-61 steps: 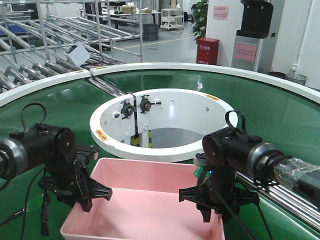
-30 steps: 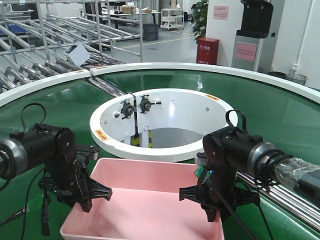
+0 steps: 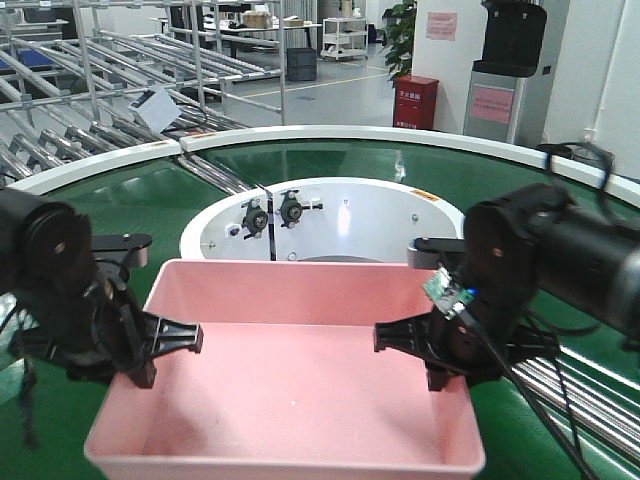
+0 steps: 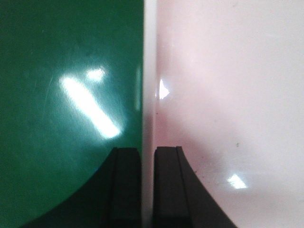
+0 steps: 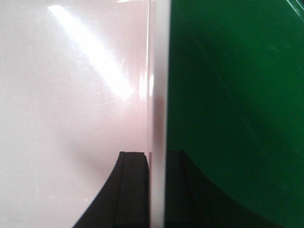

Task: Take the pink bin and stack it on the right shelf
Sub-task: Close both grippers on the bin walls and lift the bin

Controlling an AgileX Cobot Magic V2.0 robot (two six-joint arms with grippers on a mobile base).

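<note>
Pink bin (image 3: 300, 390) was gripped by both claws. The left claw (image 4: 147, 161) was clamped over the left wall, one finger inside and one outside, and the right claw (image 5: 156, 164) likewise on the right wall. Outward, the bin sat between the arms over the green belt (image 3: 560, 230), near the white ring (image 3: 345, 225). Its glossy plastic looked light, slippery and slightly flexible, so opposite mid-wall rim grips suited it; the right shelf was not in view
</note>
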